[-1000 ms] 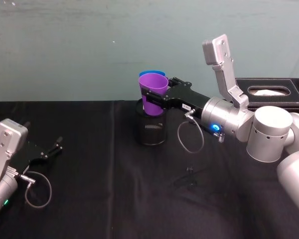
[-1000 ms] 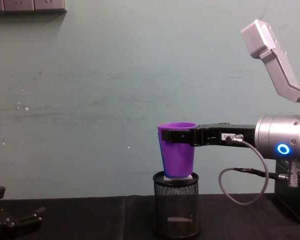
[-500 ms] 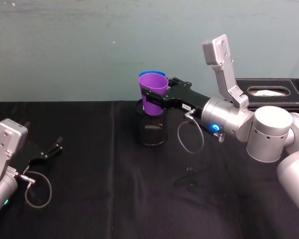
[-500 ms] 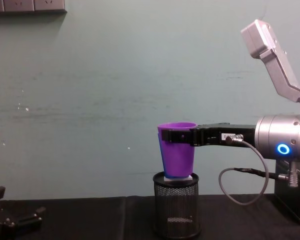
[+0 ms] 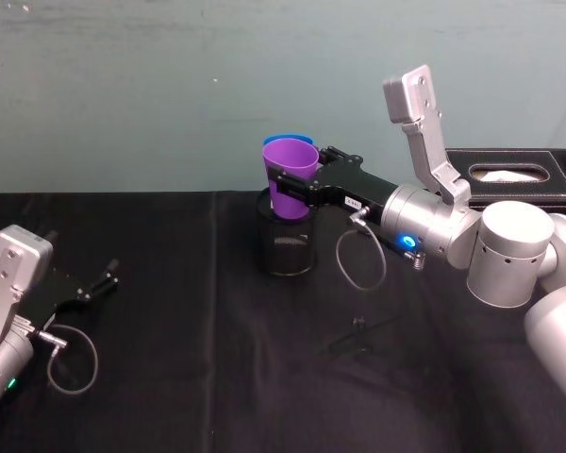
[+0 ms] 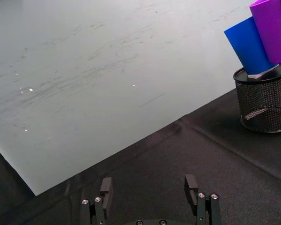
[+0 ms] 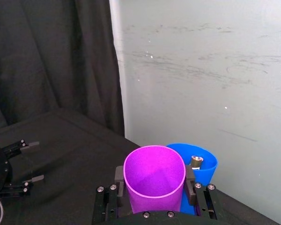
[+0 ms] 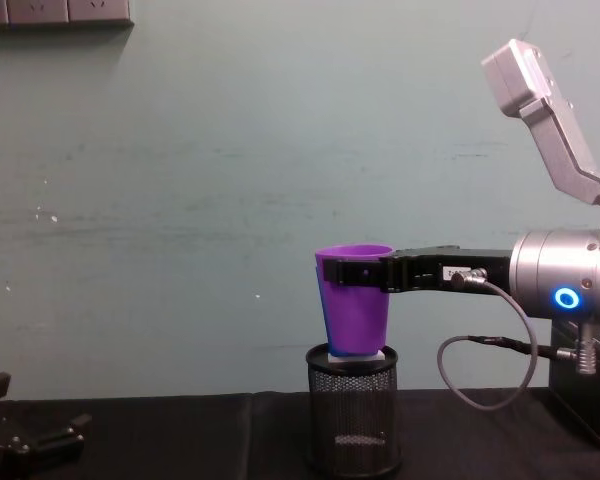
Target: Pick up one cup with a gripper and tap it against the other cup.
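Right claw (image 5: 297,186) clamps the purple cup (image 5: 292,159) upright, rim up, just beside the blue cup (image 6: 247,44); left claw (image 6: 147,188) lies spread.

right arm stretched in from 4 o'clock toward centre, wrist pretty much level, right gripper (image 5: 292,186) clamped either side of the purple cup (image 5: 292,159), left gripper (image 5: 104,280) parked low at 8 o'clock, fingers spread wide

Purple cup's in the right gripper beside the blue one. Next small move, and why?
Probably ease the right gripper back slightly, drawing the purple cup off the blue cup. Their sides look pressed together above the mesh pen holder, so the tap seems made. The left gripper lies open, parked far left.
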{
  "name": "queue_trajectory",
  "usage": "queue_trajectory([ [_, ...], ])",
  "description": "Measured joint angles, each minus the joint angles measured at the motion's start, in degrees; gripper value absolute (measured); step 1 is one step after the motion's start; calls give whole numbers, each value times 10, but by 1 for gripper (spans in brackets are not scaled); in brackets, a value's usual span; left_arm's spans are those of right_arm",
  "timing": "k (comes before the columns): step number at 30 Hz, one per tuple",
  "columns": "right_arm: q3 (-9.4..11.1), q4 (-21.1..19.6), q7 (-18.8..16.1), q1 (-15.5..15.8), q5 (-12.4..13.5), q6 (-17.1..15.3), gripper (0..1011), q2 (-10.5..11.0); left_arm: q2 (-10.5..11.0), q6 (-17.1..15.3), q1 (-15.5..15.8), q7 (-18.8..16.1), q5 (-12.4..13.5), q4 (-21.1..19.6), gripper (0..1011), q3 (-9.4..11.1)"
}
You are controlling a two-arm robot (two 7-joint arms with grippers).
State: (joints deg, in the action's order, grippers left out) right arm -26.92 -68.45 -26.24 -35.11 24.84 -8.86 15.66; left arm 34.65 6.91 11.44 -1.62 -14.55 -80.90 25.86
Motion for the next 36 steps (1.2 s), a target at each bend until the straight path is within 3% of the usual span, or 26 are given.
queue_trajectory([
  [36, 0, 0, 0, 0, 0, 0, 736, 0, 0, 0, 0, 0, 0, 0, 1000, 0],
])
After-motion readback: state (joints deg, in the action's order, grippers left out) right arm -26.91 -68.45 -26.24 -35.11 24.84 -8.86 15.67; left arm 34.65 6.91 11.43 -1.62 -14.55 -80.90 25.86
